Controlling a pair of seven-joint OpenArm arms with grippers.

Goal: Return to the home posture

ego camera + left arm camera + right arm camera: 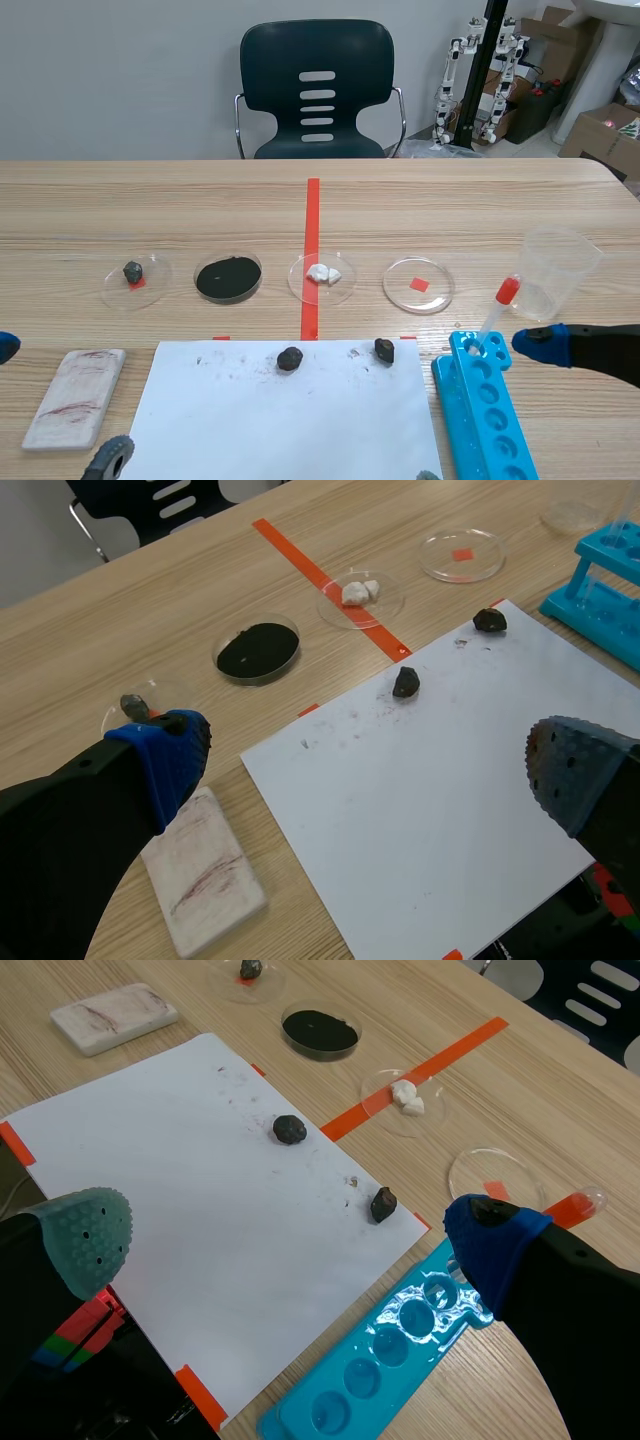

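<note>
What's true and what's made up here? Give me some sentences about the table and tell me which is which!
1. Two dark rocks lie on the white paper. True.
2. The left gripper holds a rock. False: it is open and holds nothing.
3. The red-capped dropper leans in the blue rack. True.
4. The white lumps sit in the black powder. False: they have their own dish, beside the black powder dish.
</note>
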